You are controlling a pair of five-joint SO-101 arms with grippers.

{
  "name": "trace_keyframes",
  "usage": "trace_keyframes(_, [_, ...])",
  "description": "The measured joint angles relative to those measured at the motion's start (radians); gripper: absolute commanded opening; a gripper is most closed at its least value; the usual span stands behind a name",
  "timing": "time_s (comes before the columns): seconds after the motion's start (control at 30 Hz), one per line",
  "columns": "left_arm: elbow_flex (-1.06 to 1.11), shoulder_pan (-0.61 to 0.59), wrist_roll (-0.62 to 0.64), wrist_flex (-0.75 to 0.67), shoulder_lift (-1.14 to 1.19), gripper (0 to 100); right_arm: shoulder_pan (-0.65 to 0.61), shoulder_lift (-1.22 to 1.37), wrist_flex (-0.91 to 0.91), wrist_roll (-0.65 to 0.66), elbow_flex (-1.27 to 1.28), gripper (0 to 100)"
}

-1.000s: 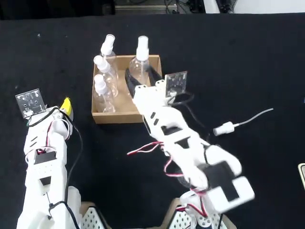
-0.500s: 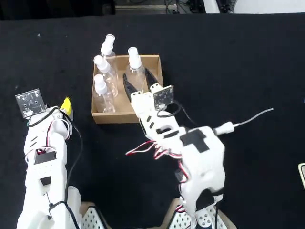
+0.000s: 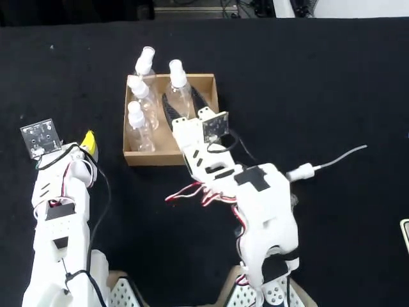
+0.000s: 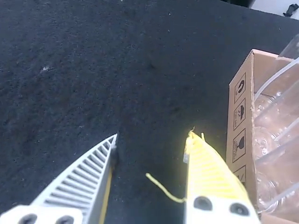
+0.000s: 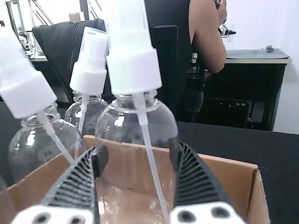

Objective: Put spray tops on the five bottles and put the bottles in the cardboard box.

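Note:
An open cardboard box [image 3: 167, 152] sits at the back centre of the black table. Three clear bottles with white spray tops [image 3: 137, 116] stand along its left side. A fourth capped bottle [image 3: 178, 84] stands upright in the right half, with my right gripper [image 3: 179, 94] shut on its body. In the right wrist view the bottle [image 5: 135, 126] sits between the black fingers [image 5: 77, 182] over the box [image 5: 224, 172]. A loose spray top [image 3: 300, 172] with its long tube lies on the table to the right. My left gripper [image 3: 89, 144] is open left of the box with nothing in it [image 4: 152, 140].
The right arm stretches from the front edge up to the box and covers the table's middle. Bare black cloth lies to the left and far right of the box [image 4: 240, 107]. A small pale object [image 3: 404, 231] shows at the right edge.
My right gripper has moved the fourth bottle a little leftward and down in the box's right half, and the arm has swung in behind it. The left arm has kept still.

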Motion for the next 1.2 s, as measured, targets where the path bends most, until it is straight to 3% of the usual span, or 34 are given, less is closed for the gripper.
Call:
trace_keyframes(0.3, [0.000, 0.000, 0.000, 0.000, 0.000, 20, -0.002, -0.046, -0.071, 0.000, 0.071, 1.1])
trace_keyframes(0.7, [0.000, 0.000, 0.000, 0.000, 0.000, 20, 0.051, -0.531, -0.081, 0.000, 0.345, 1.1])
trace_keyframes(0.87, [0.000, 0.000, 0.000, 0.000, 0.000, 20, 0.233, -0.806, 0.138, 0.000, 0.353, 1.1])
trace_keyframes(1.07, [0.000, 0.000, 0.000, 0.000, 0.000, 20, 0.591, -0.979, 0.629, 0.000, 0.299, 1.1])
trace_keyframes(1.2, [0.000, 0.000, 0.000, 0.000, 0.000, 20, 0.841, -0.977, 0.749, 0.021, 0.293, 1.1])
